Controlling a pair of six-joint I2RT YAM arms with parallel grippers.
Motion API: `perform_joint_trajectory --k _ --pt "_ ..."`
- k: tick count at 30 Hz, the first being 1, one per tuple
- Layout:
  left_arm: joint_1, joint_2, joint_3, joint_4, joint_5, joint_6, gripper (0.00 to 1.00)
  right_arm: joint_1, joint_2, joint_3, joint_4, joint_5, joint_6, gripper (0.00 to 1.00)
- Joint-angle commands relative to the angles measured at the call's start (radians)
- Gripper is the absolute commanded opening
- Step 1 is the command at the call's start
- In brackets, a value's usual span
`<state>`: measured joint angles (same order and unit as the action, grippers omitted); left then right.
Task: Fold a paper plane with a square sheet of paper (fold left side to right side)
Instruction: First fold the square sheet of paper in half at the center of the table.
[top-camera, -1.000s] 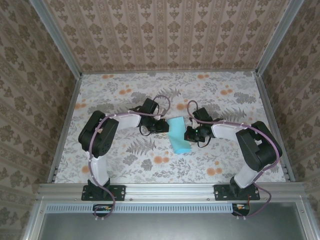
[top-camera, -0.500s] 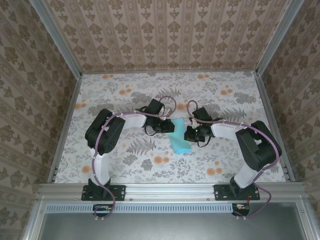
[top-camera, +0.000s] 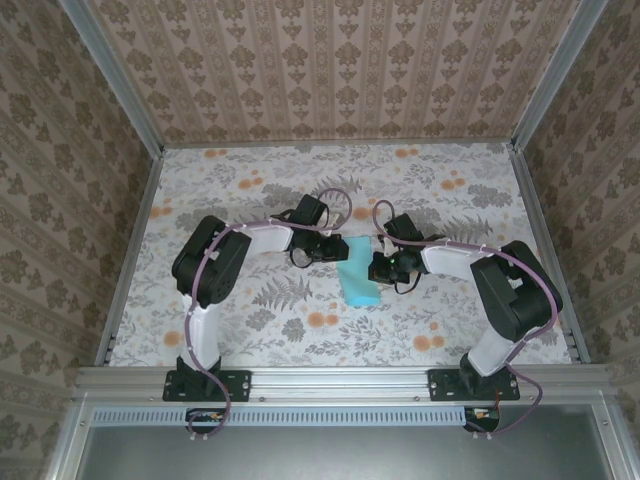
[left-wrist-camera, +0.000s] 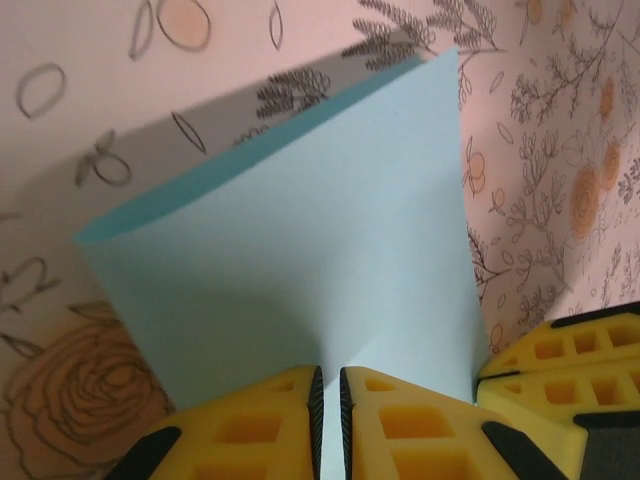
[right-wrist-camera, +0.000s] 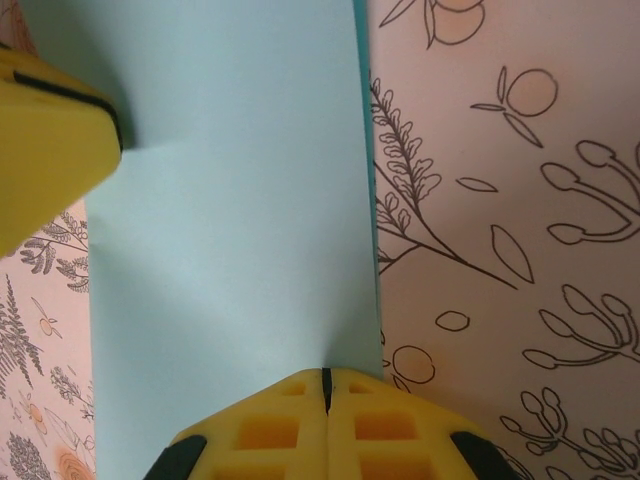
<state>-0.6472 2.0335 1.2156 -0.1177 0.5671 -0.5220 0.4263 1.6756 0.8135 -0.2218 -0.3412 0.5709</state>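
Observation:
The square sheet of paper (top-camera: 358, 279) is light turquoise and lies at the table's middle, folded over into a narrow strip. My left gripper (top-camera: 337, 250) is at its upper left edge. In the left wrist view the sheet (left-wrist-camera: 300, 230) rises off the table as a lifted flap, and the left gripper's fingers are slightly apart over the sheet. My right gripper (top-camera: 376, 268) is at the sheet's right edge. In the right wrist view its shut tips (right-wrist-camera: 326, 378) rest against the sheet (right-wrist-camera: 230, 200); whether paper sits between them I cannot tell.
The floral tablecloth (top-camera: 260, 180) covers the table inside patterned walls with metal rails (top-camera: 135, 250). In the left wrist view a yellow finger of the right gripper (left-wrist-camera: 560, 365) sits at the sheet's lower right corner. A left-gripper finger (right-wrist-camera: 50, 150) shows in the right wrist view.
My left gripper has moved right toward the right gripper; the sheet was already folded over and looks about as wide as before. The right arm has stayed put.

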Motion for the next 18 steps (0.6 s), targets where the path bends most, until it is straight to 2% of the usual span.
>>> perform_joint_trajectory --k 1,18 --pt "0.033 0.041 0.041 -0.009 -0.066 0.020 0.17 0.006 0.066 -0.031 -0.144 0.103 -0.025 0.06" --pt "0.072 0.128 0.160 -0.035 -0.079 0.023 0.19 0.007 0.071 -0.038 -0.137 0.102 -0.029 0.06"
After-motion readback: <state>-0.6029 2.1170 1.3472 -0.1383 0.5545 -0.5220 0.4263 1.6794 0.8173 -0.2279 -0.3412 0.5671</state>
